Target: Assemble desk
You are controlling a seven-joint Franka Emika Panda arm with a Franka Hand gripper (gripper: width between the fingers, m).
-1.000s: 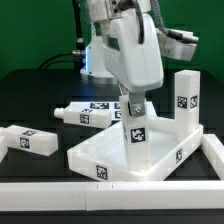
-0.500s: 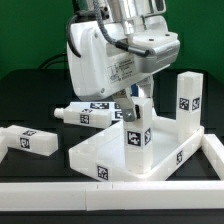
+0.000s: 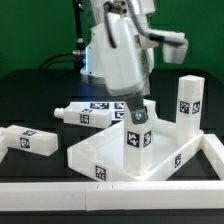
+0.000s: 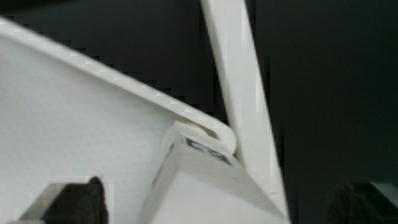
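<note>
The desk top lies rim-up near the front of the table, seen in the wrist view as a white sheet. Two legs stand upright on it. One leg is at its corner on the exterior view's right. The other leg stands further to the exterior view's left, directly under my gripper. In the wrist view this leg rises between my dark fingertips, with a gap on each side. My gripper is open and holds nothing.
Two loose legs lie on the black table at the exterior view's left, one near the edge, one further back. The marker board lies behind them. A white wall runs along the front and up the right.
My jaws have opened off the upright leg that they were shut on. The hand has turned back about its axis. The leg stays standing on the desk top.
</note>
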